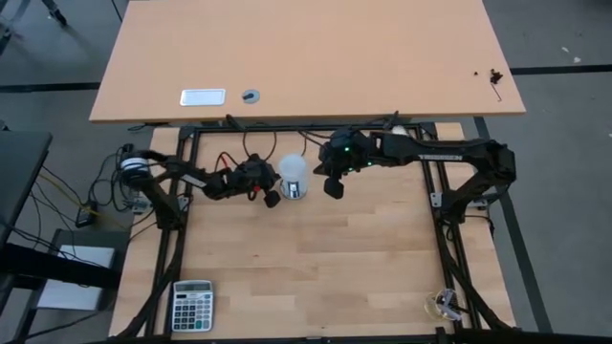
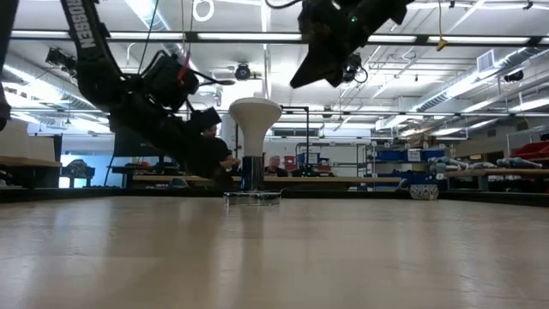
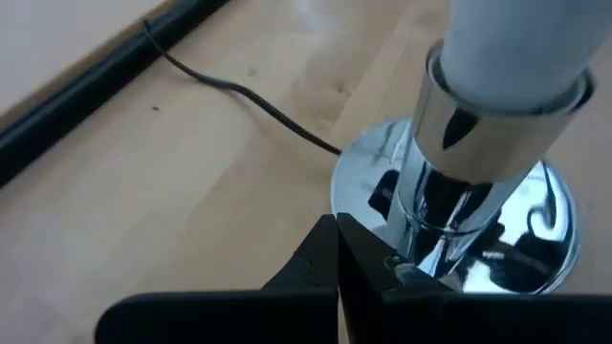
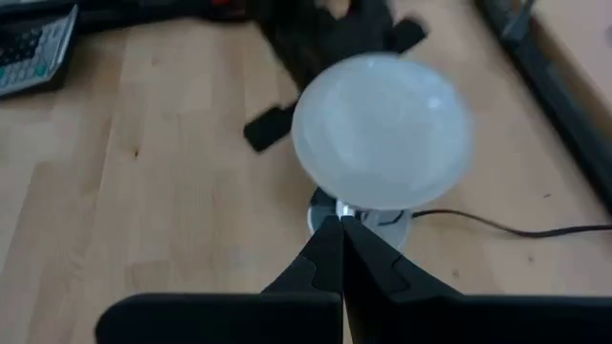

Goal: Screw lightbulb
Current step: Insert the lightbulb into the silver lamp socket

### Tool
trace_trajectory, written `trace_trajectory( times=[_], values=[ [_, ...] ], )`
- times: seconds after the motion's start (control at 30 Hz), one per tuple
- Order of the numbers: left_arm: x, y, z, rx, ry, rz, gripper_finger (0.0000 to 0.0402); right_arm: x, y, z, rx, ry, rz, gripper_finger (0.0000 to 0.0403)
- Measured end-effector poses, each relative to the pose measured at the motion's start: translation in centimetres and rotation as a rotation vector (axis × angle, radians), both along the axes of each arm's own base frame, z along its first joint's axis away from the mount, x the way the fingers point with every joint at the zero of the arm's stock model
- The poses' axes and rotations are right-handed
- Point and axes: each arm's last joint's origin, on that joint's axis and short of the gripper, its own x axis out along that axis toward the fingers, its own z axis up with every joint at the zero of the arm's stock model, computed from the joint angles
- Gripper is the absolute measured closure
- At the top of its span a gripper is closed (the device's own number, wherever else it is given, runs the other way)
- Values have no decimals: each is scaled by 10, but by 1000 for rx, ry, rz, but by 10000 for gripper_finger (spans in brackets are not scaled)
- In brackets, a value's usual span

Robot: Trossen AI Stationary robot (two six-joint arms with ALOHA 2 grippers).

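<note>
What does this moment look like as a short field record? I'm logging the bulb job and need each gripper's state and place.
lightbulb: upright, seated in the socket base
socket base: chrome, on the wooden table, thin black cord trailing away
left gripper: shut, low beside the socket's stem, holding nothing
right gripper: shut, raised above the bulb, empty
calculator: near table edge, left-arm side

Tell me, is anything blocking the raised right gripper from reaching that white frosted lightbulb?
Nothing visible. The white frosted lightbulb stands upright in the shiny round metal socket base, and the shut right gripper hangs above and beside it with only open air between.
</note>
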Motion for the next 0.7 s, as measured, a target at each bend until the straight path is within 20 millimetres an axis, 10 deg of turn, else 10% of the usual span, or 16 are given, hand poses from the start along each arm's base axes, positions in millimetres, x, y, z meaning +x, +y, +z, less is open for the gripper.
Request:
trace_trajectory(
  times=[0.7],
  values=[
    [61, -12, -27, -31, -8, -173, 402, -63, 14, 57, -50, -55, -44, 396]
  ],
)
